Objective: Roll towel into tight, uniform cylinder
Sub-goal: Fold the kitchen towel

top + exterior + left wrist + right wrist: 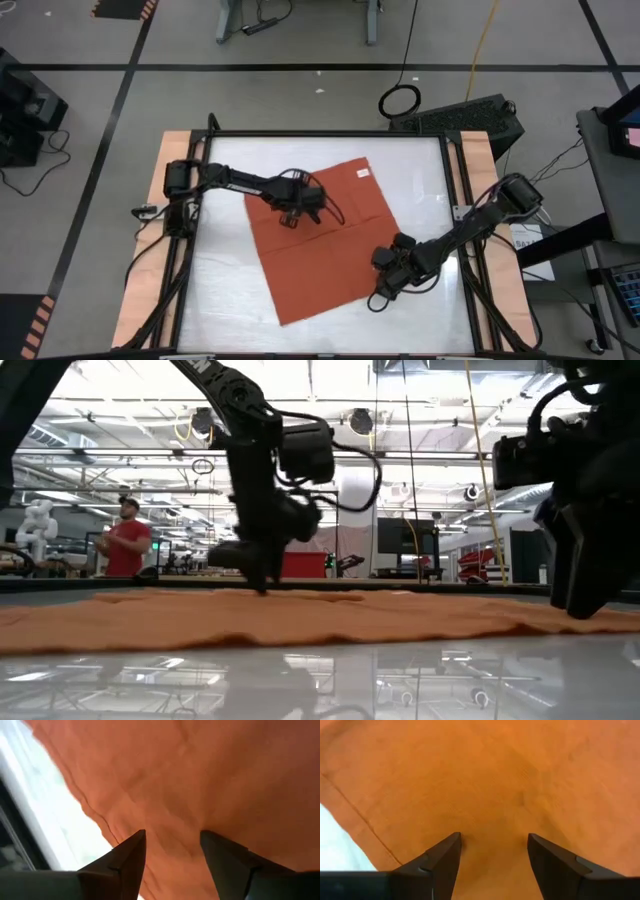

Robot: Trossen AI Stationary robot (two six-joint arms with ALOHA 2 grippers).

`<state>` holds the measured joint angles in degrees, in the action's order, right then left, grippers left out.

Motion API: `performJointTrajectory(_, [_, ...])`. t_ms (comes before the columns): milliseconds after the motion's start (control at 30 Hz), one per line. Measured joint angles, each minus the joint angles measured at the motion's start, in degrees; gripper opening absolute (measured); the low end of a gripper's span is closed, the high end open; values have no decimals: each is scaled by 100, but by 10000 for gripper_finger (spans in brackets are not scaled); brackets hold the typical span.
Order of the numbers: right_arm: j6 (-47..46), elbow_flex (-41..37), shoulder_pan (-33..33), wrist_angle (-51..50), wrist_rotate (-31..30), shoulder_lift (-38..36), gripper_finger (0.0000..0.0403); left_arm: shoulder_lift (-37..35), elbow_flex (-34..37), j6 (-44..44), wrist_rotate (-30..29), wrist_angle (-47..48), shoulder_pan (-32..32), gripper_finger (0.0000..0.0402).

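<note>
The towel (325, 235) is seen spread flat in a single layer on the white table (215, 290), turned diamond-wise to the table's edges. One corner points toward the near edge, the opposite corner with a small pale tag (364, 173) toward the far edge. No rolled turn is visible, so the step in hand is judged to be the setting of both grippers at the cloth's margin before the first turn.

Nearest, the right gripper (385, 283) is placed over the towel's corner closest to the table's right edge. Its fingers (447, 855) are spread, nothing is between them, and a hemmed edge is seen just beside them in the right wrist view.

Farther back, the left gripper (292, 214) is lowered onto the cloth near the corner toward the table's left edge. Its fingers (132, 852) are parted and empty, tips at or just above the fabric; contact cannot be confirmed.

Long axis: the towel looks close to square, so none is clear.

Next move, as judged: one hem must be pinched by both grippers at matching points, lifted and folded over evenly. Uneven grips would probably skew the roll.
</note>
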<state>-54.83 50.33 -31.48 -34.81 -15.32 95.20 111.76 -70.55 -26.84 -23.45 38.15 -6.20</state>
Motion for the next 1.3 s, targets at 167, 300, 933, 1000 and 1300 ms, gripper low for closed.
performJointTrajectory(167, [49,-2,2,-259,-377,-402,221,-85,-3,882,64,1139,261,202])
performJointTrajectory(300, [183,0,17,-461,-774,-700,221,-223,2,1364,112,1463,406,202])
performJointTrajectory(933, [350,-718,269,401,-606,-724,221,-361,2,2316,1010,1693,857,202])
performJointTrajectory(1000, [360,-814,269,615,-525,-724,221,-279,1,2291,989,1453,859,202])
performJointTrajectory(1300, [81,-901,96,976,-375,-720,221,-50,-15,1780,447,1138,793,202])
